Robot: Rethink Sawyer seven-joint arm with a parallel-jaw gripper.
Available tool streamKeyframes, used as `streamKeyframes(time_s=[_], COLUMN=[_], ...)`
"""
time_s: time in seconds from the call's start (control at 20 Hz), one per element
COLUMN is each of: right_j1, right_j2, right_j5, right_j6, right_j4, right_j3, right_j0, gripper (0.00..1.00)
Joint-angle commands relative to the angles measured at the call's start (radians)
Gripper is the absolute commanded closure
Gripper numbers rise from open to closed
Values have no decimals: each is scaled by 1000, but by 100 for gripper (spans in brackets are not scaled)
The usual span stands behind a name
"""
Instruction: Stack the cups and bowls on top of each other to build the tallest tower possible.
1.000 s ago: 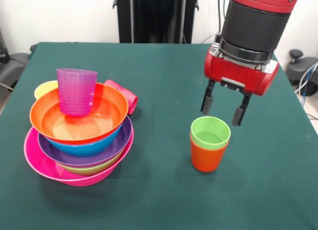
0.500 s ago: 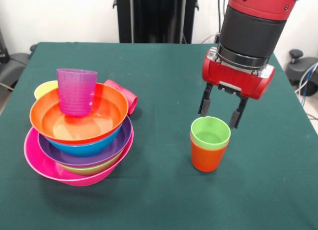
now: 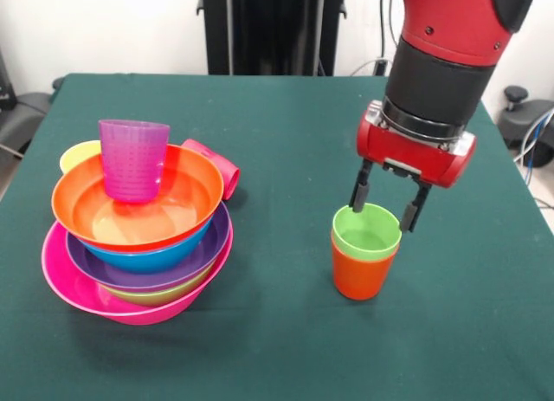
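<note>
- The tower [image 3: 138,245] stands near the worktop's [image 3: 286,332] left edge; the pink bowl [image 3: 65,275] is its base, with a green bowl [image 3: 156,294], the purple bowl [image 3: 199,249], the blue bowl [image 3: 160,255] and the orange bowl [image 3: 186,189] nested inside it in turn
- The purple cup [image 3: 133,158] stands upright in the orange bowl; so all five bowls and one cup seem already placed
- A yellow cup [image 3: 78,154] and a pink cup [image 3: 216,165] show only partly behind the pile; the pink one lies on its side touching the orange bowl's rim; whether either counts as stacked I cannot tell
- The green cup [image 3: 367,230] sits nested in the orange cup [image 3: 362,271] toward the right half of the worktop, well apart from the tower; this pair is not yet added
- The end effector [image 3: 384,203] hangs open just over the green cup's far rim, fingers spread either side, holding nothing
- Judged remaining: grasp the nested pair, carry it onto the purple cup, then deal with the yellow and pink cups
</note>
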Motion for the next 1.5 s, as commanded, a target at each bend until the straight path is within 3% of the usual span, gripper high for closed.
streamKeyframes(time_s=[0.05,0.45,1.2,1.5], right_j1=[71,113,215,226], right_j2=[53,54,70,62], right_j5=[27,-1,-148,-151], right_j6=[196,205,185,180], right_j4=[7,19,21,33], right_j3=[-21,-37,-40,-45], right_j0=[28,34,10,14], gripper=[0,0,0,0])
